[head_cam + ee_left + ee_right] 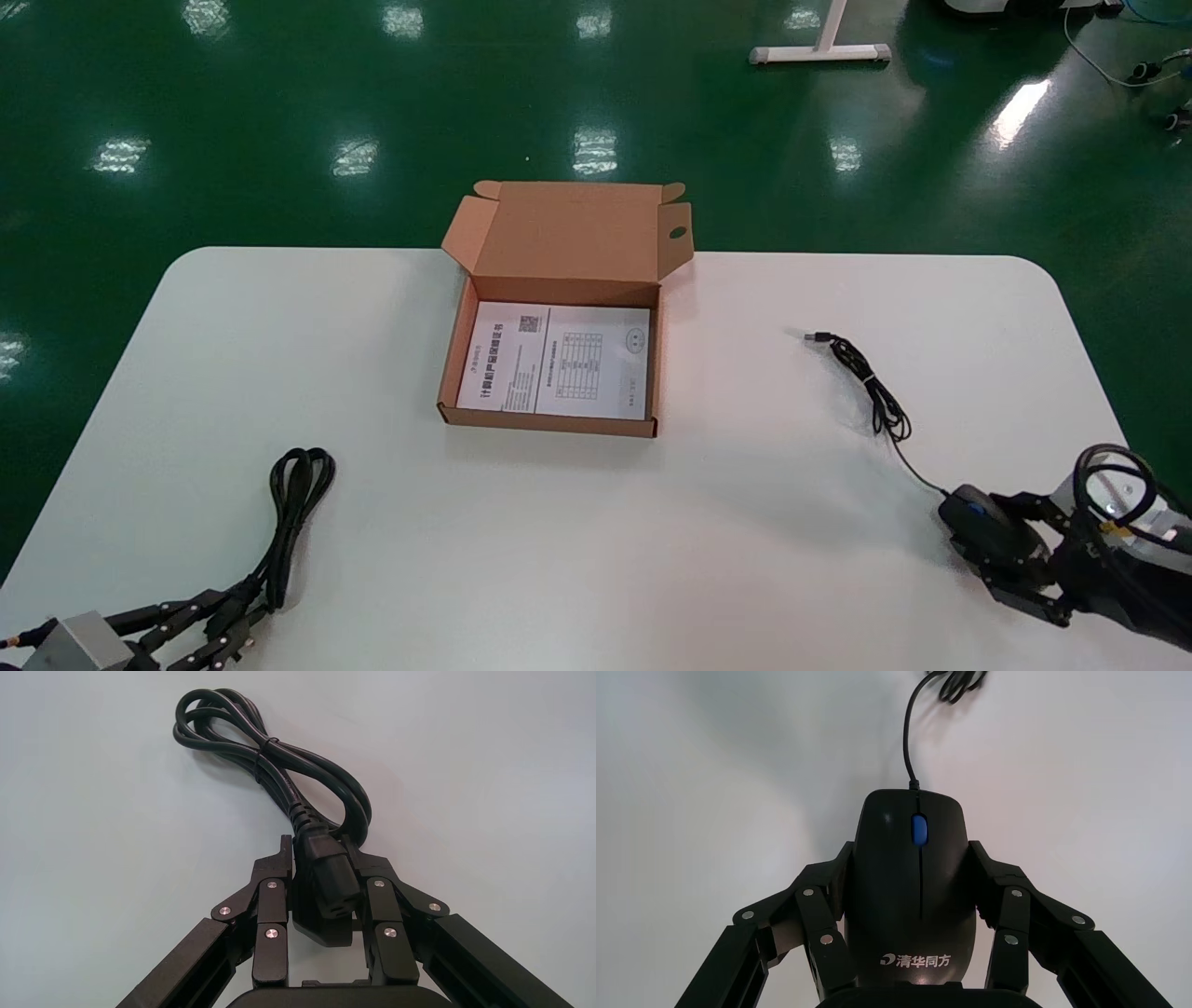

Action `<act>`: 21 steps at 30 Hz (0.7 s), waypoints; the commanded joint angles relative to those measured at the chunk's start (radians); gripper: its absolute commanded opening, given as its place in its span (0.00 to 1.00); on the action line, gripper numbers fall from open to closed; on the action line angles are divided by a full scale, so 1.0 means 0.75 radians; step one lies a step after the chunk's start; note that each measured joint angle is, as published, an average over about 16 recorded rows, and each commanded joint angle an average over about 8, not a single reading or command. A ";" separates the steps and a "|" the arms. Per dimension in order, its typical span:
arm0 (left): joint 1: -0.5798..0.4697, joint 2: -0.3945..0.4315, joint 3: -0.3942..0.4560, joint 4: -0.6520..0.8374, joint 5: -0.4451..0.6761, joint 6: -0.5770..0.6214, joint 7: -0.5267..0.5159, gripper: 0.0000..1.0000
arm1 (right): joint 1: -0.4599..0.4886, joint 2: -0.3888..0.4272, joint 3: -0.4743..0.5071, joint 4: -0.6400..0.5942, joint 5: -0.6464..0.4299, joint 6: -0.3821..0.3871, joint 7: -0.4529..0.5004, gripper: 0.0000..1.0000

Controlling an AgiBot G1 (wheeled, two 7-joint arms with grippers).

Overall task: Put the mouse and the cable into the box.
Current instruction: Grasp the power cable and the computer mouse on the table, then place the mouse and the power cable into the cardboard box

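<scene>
Table point(652, 550) is carrying the open box point(568, 233) at upper centre of the head view, well apart from both loads. Left gripper point(323, 860) is pinching the cable point(274, 762) by its plug at lower left, and right gripper point(912, 857) is clasping the mouse point(912, 888) by its sides at lower right, both narrowed onto their loads. Lifting high before crossing is looking wise, so the coil and the mouse's cord point(871, 382) are clearing the box wall.

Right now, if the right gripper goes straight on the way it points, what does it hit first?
The right gripper is shut on the mouse, so that comes first; past it, the table top is probably next, though depth is unclear.
</scene>
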 commanded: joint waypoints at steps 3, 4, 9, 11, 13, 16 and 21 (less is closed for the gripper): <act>-0.005 0.010 -0.012 -0.004 -0.007 -0.011 0.005 0.00 | 0.029 -0.023 0.019 -0.011 -0.004 0.040 -0.021 0.00; -0.008 0.011 -0.016 -0.005 -0.009 -0.013 0.009 0.00 | 0.042 -0.030 0.023 -0.014 -0.006 0.048 -0.028 0.00; -0.033 0.019 -0.042 -0.011 -0.016 -0.015 0.038 0.00 | 0.134 -0.086 0.041 -0.034 -0.022 0.074 -0.079 0.00; -0.048 0.025 -0.056 -0.013 -0.021 -0.013 0.054 0.00 | 0.183 -0.118 0.047 -0.046 -0.028 0.080 -0.109 0.00; -0.065 0.033 -0.070 -0.014 -0.027 -0.011 0.072 0.00 | 0.237 -0.152 0.052 -0.060 -0.034 0.083 -0.146 0.00; -0.095 0.048 -0.090 -0.015 -0.036 -0.007 0.102 0.00 | 0.325 -0.211 0.060 -0.089 -0.039 0.082 -0.212 0.00; -0.157 0.102 -0.111 -0.016 -0.049 -0.024 0.151 0.00 | 0.476 -0.324 0.073 -0.153 -0.032 0.074 -0.356 0.00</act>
